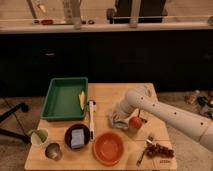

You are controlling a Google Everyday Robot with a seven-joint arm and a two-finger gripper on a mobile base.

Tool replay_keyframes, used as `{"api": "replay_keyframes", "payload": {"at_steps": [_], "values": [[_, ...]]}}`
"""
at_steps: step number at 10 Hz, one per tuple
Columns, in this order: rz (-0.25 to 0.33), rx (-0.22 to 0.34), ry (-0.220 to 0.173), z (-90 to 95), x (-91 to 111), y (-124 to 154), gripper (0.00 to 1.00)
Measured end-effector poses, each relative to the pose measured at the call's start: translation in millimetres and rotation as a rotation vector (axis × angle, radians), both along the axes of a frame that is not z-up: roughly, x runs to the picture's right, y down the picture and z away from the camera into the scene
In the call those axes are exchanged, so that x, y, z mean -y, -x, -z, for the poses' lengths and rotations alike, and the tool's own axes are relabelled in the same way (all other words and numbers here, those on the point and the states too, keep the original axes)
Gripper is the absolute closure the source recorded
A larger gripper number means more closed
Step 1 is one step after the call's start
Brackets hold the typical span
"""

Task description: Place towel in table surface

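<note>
The towel (118, 121) is a small, pale grey, crumpled cloth, bunched into soft folds rather than spread flat. It lies on the bench (107, 92) right of centre, between the brush (91, 117) and the round red fruit (135, 122), and touches or nearly touches the fruit.

The white arm (170, 114) comes in from the right edge and bends down over that spot. The pincer (120, 114) sits at its end, directly above the towel and against its upper folds. Whether it is wide, narrow or gripping the cloth cannot be told.

A green tray (62, 97) stands at the left rear of the bench with a yellow piece (81, 99) lying along its right inner side. In front of the tray a dark bowl (77, 136) holds a blue-grey sponge (76, 138). An orange bowl (108, 148) stands near the front edge, just right of the dark one. At the front left are a pale green cup (39, 136) and a metal cup (53, 151). At the front right lie a fork (145, 149) and a bunch of grapes (160, 150).
</note>
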State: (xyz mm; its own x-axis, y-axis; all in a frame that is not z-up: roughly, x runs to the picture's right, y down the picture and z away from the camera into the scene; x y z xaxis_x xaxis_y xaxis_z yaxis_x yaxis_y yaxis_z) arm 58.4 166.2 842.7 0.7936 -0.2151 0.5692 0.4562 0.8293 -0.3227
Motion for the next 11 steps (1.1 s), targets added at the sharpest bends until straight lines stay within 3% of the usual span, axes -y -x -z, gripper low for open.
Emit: {"api": "replay_keyframes", "payload": {"at_steps": [2, 6, 9, 11], "values": [[-0.012, 0.012, -0.002, -4.0, 1.5, 3.2, 0.92], [-0.031, 0.034, 0.006, -9.7, 2.3, 6.8, 0.49], [-0.033, 0.041, 0.01, -11.7, 2.4, 9.9, 0.23], [-0.037, 0.049, 0.012, -11.4, 2.0, 10.0, 0.2]]}}
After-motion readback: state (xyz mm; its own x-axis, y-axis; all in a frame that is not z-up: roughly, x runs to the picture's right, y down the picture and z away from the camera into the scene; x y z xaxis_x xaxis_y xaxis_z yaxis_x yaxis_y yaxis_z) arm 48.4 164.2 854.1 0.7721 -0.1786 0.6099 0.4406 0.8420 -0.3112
